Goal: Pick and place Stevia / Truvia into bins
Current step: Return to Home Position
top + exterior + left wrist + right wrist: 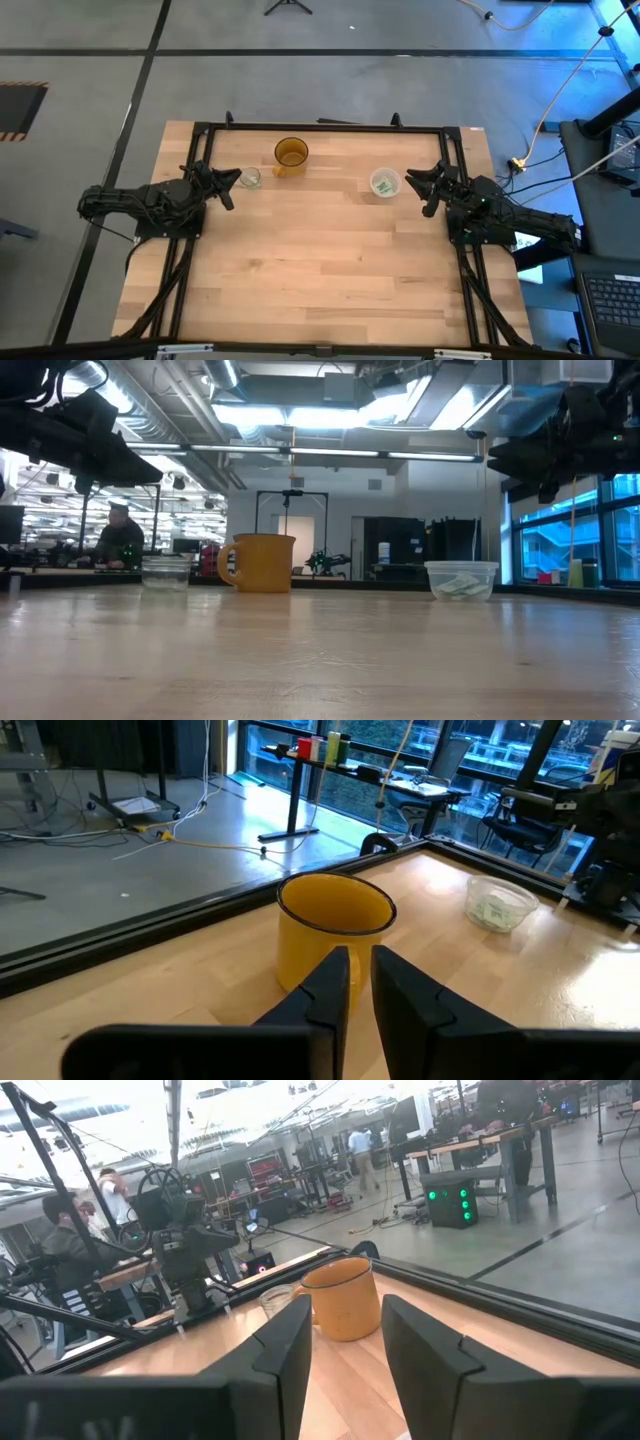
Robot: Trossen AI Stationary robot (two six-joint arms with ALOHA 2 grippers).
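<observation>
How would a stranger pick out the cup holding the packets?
On the light wooden table, look right of the amber-brown mug. The wide translucent plastic cup stands just in front of the right gripper. It is wider than the small clear glass cup near the left gripper, and white-and-green paper packets show inside.

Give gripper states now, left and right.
Left gripper: open by a narrow gap, holding nothing.
Right gripper: open wider, holding nothing.
</observation>
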